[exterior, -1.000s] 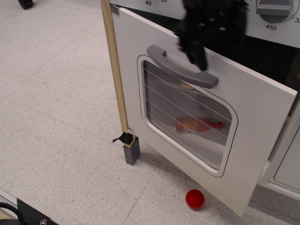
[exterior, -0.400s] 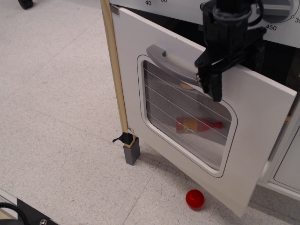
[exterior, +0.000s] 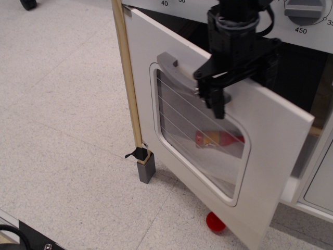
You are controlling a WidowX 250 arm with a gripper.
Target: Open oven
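Note:
The white oven door [exterior: 270, 140] stands partly swung out, hinged at its left edge beside the wooden post. Its grey bar handle [exterior: 174, 70] sits above the rounded window [exterior: 192, 135] with thin wire lines. A grey knob [exterior: 304, 10] shows on the panel above. My black gripper [exterior: 214, 99] comes down from the top and is open over the right end of the handle, hiding part of it. The dark oven opening [exterior: 299, 67] shows behind the door's right edge.
A red and yellow toy [exterior: 218, 139] lies inside, seen through the window. A red ball [exterior: 213, 223] lies on the floor, half hidden under the door. A wooden post [exterior: 127, 78] with a grey foot [exterior: 146, 170] stands at the hinge side. A white cabinet panel [exterior: 317, 192] is at the lower right.
My gripper came down from above onto the right end of the handle. The door has since swung further out, its free right edge moving left, and it now partly covers the red ball.

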